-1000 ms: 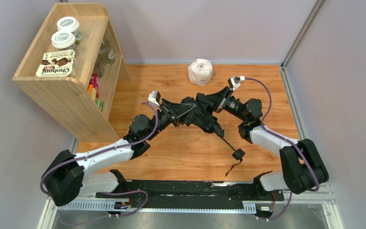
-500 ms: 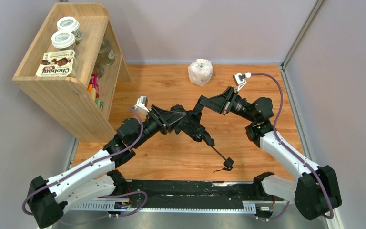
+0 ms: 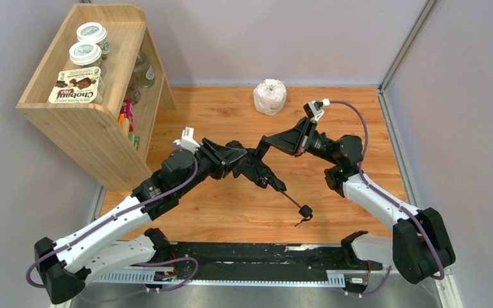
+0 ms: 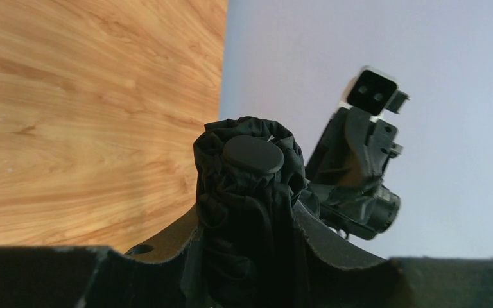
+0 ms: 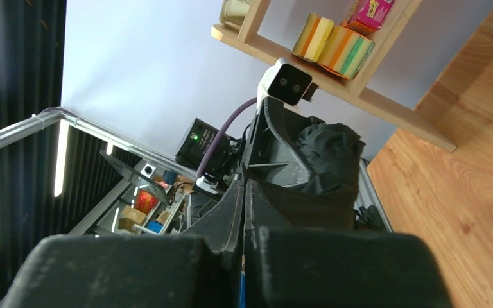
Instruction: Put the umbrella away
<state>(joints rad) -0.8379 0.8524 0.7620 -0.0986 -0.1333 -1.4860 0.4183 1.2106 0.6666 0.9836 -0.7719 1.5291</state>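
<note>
We see our left gripper (image 3: 241,159) clamped around the bundled canopy of the umbrella (image 3: 260,172), canopy wedged between its jaws, held over the wooden table (image 3: 231,212), shaft and handle knob slanting toward the near right, our right gripper (image 3: 262,144) closed tight on a thin flap of the canopy

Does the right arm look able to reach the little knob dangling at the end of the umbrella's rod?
Probably yes. The knob of the umbrella hangs in the open above the table with nothing between it and the right arm, whose jaws are shut and would need opening.
</note>
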